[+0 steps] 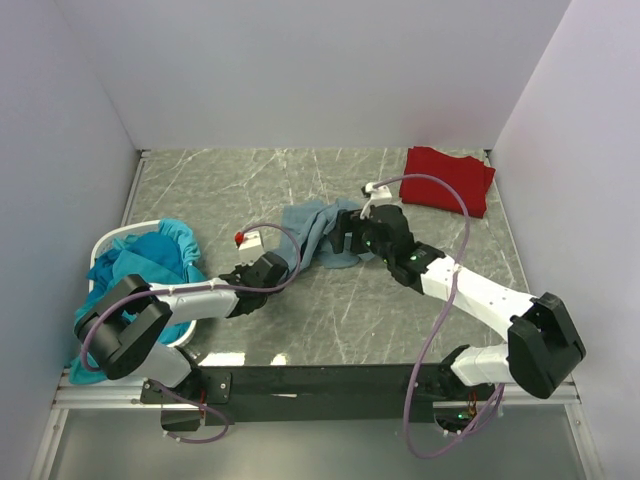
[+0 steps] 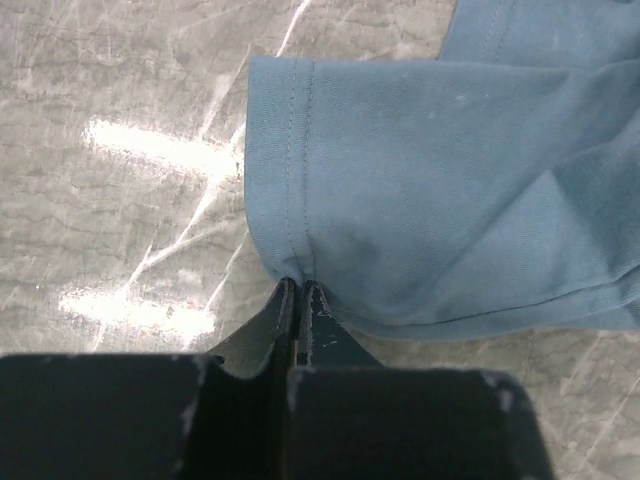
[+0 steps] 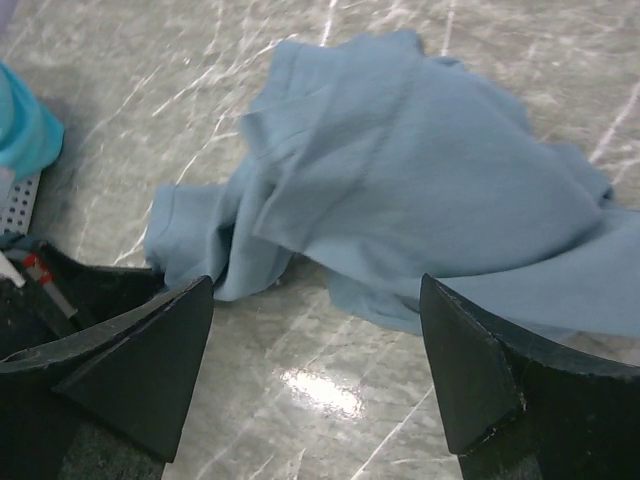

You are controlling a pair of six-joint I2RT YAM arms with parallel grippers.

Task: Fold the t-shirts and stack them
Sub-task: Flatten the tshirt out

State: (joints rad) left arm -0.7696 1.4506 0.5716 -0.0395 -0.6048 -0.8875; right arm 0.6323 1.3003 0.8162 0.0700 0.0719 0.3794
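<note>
1. The blue shirt (image 1: 322, 228) lies crumpled near the middle of the table (image 1: 230, 180), between the two claws. It is not spread flat.
2. From above, its long axis runs slantwise. One narrow end reaches toward the near left, where the left claw (image 1: 283, 266) meets it. The bulk bunches toward the far right.
3. In the left wrist view, a sleeve of the blue shirt (image 2: 430, 200) points left, and two lines of stitching run along its hem. The cloth is soft, matte and smooth, with shallow folds.
4. The left claw (image 2: 300, 288) is pressed together, pinching the near corner of that sleeve hem.
5. The right claw (image 1: 348, 232) is spread wide. It hangs over the right part of the blue shirt (image 3: 420, 190) and grips nothing. Its fingers (image 3: 150, 350) are dark, wedge-shaped and scuffed at the edges.
6. The red shirt (image 1: 446, 178) lies at the far right corner, a flat, roughly square fold, well apart from the blue one.
7. The teal shirts (image 1: 150, 258) are heaped, rumpled, in the white basket (image 1: 108, 238) at the left edge. Its wall is perforated.
8. The table is grey and glossy, with pale marble-like veins and bright glare spots.
</note>
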